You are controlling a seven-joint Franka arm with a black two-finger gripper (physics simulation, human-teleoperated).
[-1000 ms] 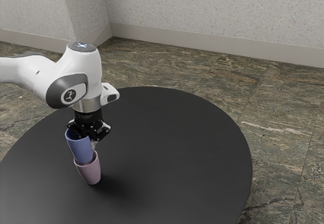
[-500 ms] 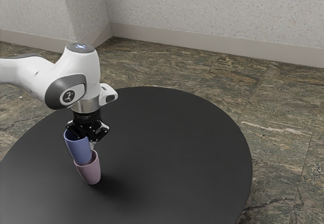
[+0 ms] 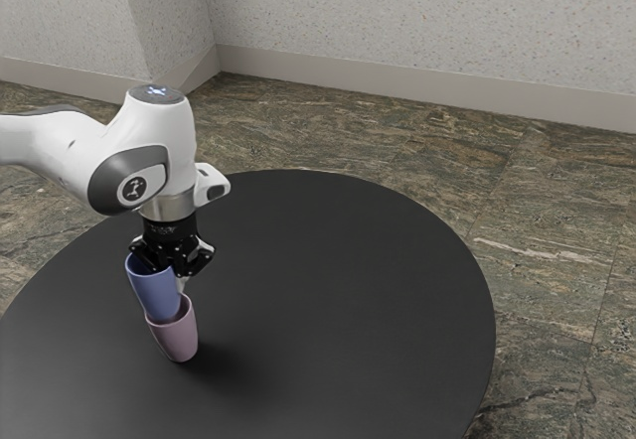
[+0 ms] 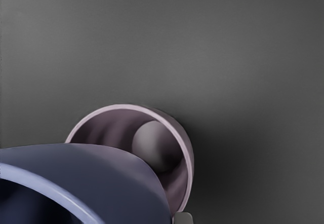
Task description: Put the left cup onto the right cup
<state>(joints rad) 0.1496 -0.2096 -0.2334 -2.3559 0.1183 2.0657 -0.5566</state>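
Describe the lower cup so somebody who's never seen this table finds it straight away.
Start at the round black table; on its side toward the exterior view's left, under the gripper, two cups are one above the other. Yours is the mauve-pink cup standing on the tabletop, below the blue cup that the gripper holds over its mouth.

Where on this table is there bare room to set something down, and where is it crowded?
The black table is bare from the pink cup across to its rim on the exterior view's right. Crowded only where the gripper holds the blue cup over the pink cup.
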